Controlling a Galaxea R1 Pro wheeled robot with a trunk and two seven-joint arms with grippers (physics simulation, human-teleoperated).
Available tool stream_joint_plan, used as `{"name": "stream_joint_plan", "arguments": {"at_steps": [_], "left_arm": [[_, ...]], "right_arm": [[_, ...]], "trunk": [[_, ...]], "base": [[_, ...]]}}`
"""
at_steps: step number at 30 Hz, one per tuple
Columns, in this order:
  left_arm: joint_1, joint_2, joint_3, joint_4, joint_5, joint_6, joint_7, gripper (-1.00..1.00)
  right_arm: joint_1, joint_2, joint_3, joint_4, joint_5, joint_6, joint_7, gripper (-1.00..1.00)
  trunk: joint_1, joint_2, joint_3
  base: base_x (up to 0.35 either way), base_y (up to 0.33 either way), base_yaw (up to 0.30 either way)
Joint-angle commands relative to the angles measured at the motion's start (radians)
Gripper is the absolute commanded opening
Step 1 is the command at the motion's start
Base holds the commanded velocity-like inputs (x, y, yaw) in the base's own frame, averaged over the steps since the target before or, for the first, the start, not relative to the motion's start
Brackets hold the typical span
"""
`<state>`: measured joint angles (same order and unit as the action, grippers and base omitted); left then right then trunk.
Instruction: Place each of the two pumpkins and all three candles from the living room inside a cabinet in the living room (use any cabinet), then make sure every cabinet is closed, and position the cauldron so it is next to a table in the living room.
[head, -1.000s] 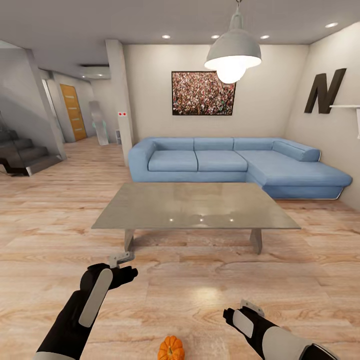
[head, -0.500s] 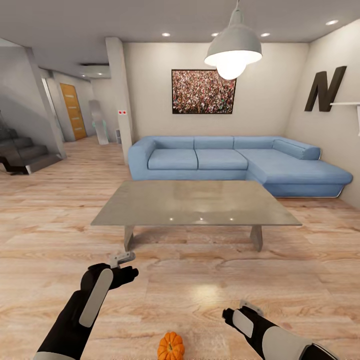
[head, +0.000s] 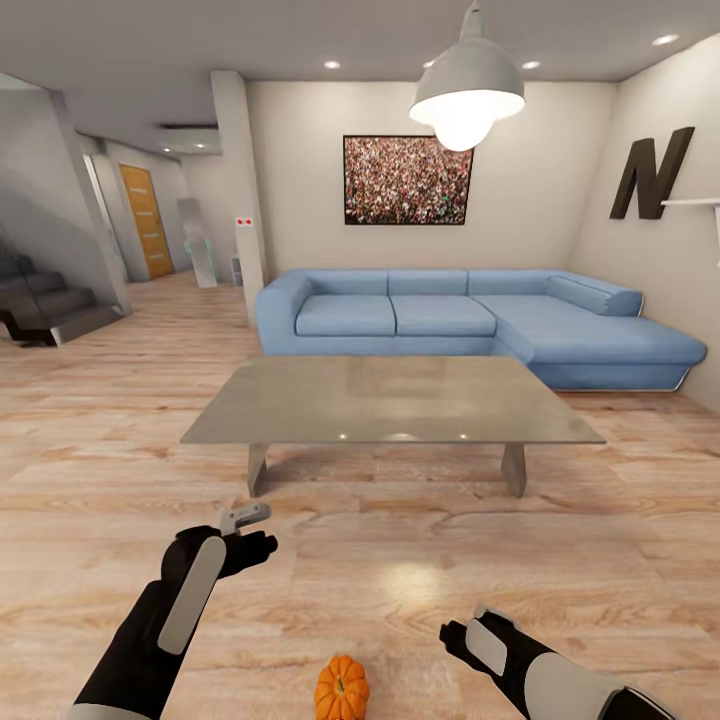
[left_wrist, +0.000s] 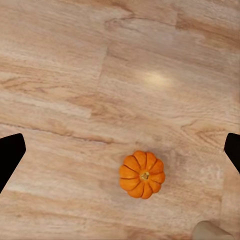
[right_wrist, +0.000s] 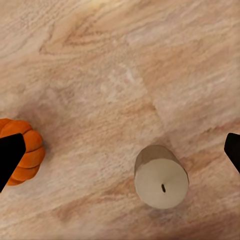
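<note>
While both arms are hanging low over the wooden floor (head: 600, 560), the left claw (head: 245, 517) and the right claw (head: 478, 618) are standing released, grasping nothing. A pumpkin (head: 341, 688) is sitting on the floor between them, a candle (right_wrist: 161, 177) is standing upright near it, and the grey coffee table (head: 390, 400) is lying beyond.

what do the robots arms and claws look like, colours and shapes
Both arms are matte black with rounded joints and a long pale grey panel along the forearm. The right arm's upper part is a white shell. The left claw is black; the right claw looks black too. In the wrist views the fingertips show black.
</note>
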<state>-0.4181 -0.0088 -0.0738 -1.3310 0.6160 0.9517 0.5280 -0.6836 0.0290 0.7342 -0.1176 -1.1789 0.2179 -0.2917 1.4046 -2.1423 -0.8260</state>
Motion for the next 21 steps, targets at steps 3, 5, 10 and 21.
{"name": "stream_joint_plan", "arguments": {"at_steps": [3, 5, 10, 21], "left_arm": [[-0.001, -0.001, -0.001, -0.002, 0.011, 0.022, 0.010, 1.00], [-0.001, -0.001, 0.000, -0.004, 0.011, 0.030, 0.010, 1.00], [-0.001, 0.000, 0.002, -0.005, 0.011, 0.034, 0.010, 1.00], [0.000, -0.001, 0.002, -0.005, 0.011, 0.036, 0.010, 1.00]], "right_arm": [[-0.001, -0.001, 0.008, -0.002, -0.005, 0.005, -0.006, 1.00], [-0.001, -0.001, 0.008, -0.002, -0.005, 0.005, -0.007, 1.00], [-0.001, -0.002, 0.008, -0.001, -0.007, 0.006, -0.007, 1.00], [-0.001, -0.007, 0.008, -0.001, -0.007, 0.007, -0.007, 1.00]], "trunk": [[0.011, -0.022, -0.010], [0.019, -0.036, -0.017], [0.038, -0.071, -0.032], [0.080, -0.148, -0.067]], "base": [[0.000, 0.000, 0.000], [0.000, 0.000, 0.000], [0.000, 0.000, 0.000], [0.000, 0.000, 0.000]]}}
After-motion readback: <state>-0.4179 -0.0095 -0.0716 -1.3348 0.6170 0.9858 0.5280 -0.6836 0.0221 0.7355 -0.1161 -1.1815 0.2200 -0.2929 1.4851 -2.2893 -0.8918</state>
